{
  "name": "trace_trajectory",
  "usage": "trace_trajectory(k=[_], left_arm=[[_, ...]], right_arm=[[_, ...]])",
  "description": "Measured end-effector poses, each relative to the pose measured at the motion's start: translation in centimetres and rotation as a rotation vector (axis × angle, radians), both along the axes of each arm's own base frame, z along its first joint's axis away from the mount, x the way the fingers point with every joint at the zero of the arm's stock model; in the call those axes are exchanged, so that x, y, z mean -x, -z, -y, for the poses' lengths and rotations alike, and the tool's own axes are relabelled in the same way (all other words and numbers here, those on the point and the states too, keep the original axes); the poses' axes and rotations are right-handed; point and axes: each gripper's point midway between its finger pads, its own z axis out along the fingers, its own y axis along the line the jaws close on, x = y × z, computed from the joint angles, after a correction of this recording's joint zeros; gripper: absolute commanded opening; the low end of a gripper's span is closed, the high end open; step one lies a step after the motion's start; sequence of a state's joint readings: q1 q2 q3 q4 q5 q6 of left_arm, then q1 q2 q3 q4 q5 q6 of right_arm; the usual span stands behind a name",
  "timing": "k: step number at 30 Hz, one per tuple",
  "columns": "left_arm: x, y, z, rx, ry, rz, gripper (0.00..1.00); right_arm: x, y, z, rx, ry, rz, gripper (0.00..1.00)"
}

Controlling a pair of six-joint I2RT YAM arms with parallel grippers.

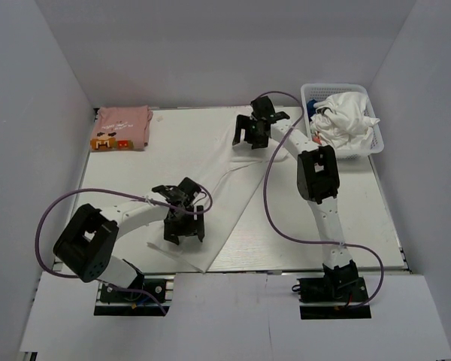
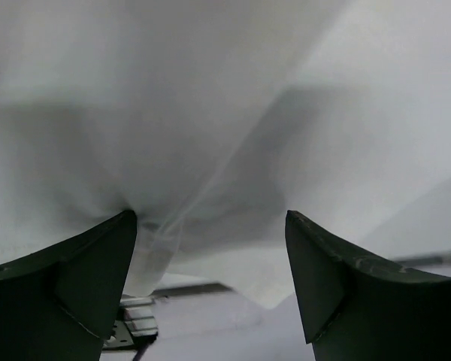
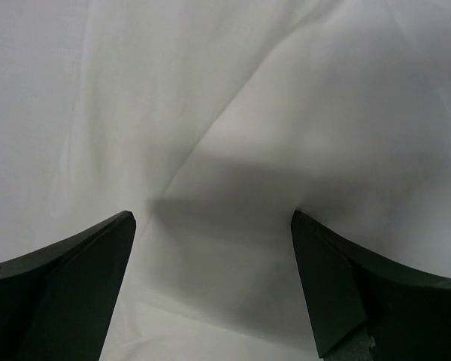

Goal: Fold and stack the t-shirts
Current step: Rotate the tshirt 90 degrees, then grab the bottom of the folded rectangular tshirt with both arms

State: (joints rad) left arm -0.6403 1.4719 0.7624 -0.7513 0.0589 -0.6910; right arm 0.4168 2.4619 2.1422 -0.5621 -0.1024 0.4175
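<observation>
A white t-shirt (image 1: 224,197) lies spread on the table, plain side up, with no print showing. My left gripper (image 1: 184,228) is open over the shirt's near edge. In the left wrist view (image 2: 210,259) the hem (image 2: 154,256) lies by the left finger, and nothing is gripped. My right gripper (image 1: 250,135) is open over the shirt's far edge. In the right wrist view (image 3: 210,259) only creased white cloth (image 3: 233,135) lies under the spread jaws. The pink t-shirt (image 1: 122,125) lies folded at the back left, with its orange-brown print at the front edge.
A white mesh basket (image 1: 373,143) stands at the back right and holds crumpled white clothing (image 1: 346,120). White walls close in the table on three sides. The table's near edge (image 1: 301,269) runs just beyond the arm bases.
</observation>
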Motion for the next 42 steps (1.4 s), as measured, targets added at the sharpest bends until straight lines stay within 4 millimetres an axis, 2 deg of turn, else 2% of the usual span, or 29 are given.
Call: trace_trajectory(k=[4,8,11,13,16,20,22,24,27,30,31,33,34,36,39,40,42], left_arm=[[2.3,-0.6,4.3,0.116,0.137,-0.058,0.89],[4.0,-1.3,10.5,0.226,0.304,-0.147,0.9],[4.8,-1.7,14.7,0.301,0.407,-0.187,0.94],[5.1,-1.9,16.4,0.309,0.453,-0.193,1.0],[5.6,-2.1,17.1,0.293,0.495,-0.167,1.0],[5.6,-2.2,16.4,0.217,0.504,-0.102,1.0],[5.6,-2.8,16.0,0.189,0.502,-0.069,1.0],[5.4,-4.0,15.6,0.19,0.488,-0.017,1.0],[5.1,-6.2,14.0,0.2,0.433,0.076,1.0],[4.5,-7.3,10.9,0.182,0.306,0.165,1.0],[4.3,-7.2,9.7,0.17,0.252,0.184,1.0],[4.0,-6.5,6.6,0.129,0.146,0.207,1.0],[3.9,-6.2,5.4,0.112,0.104,0.212,1.0],[3.7,-5.7,3.8,0.097,0.044,0.225,1.0],[4.0,-5.0,3.6,0.124,0.028,0.224,1.0],[4.3,-4.4,3.7,0.133,0.034,0.212,1.0],[5.0,-3.1,3.9,0.146,0.058,0.173,0.94]], right_arm=[[-2.6,-0.3,-2.0,-0.115,-0.026,0.046,0.9],[-5.2,-0.9,-3.8,-0.229,-0.043,0.116,0.9],[-6.5,-1.3,-4.4,-0.31,-0.043,0.15,0.9],[-7.3,-1.6,-4.2,-0.357,-0.045,0.168,0.9],[-7.8,-1.9,-3.7,-0.371,-0.063,0.191,0.9],[-7.8,-2.5,-3.2,-0.336,-0.086,0.221,0.9],[-7.2,-3.5,-3.1,-0.316,-0.099,0.229,0.9],[-6.5,-5.7,-3.0,-0.296,-0.118,0.259,0.9],[-3.8,-10.5,-2.0,-0.267,-0.141,0.305,0.9],[0.6,-15.5,-0.1,-0.244,-0.129,0.353,0.9],[2.8,-16.8,0.9,-0.241,-0.112,0.359,0.9],[7.3,-17.6,2.2,-0.251,-0.081,0.369,0.9],[9.5,-16.9,2.9,-0.251,-0.071,0.362,0.9],[14.4,-14.0,3.7,-0.234,-0.055,0.286,0.9],[21.3,-7.6,4.7,-0.129,-0.046,0.106,0.9],[23.2,-6.0,5.1,-0.094,-0.043,0.054,0.9],[26.6,-3.8,6.6,-0.032,-0.031,-0.022,0.9]])
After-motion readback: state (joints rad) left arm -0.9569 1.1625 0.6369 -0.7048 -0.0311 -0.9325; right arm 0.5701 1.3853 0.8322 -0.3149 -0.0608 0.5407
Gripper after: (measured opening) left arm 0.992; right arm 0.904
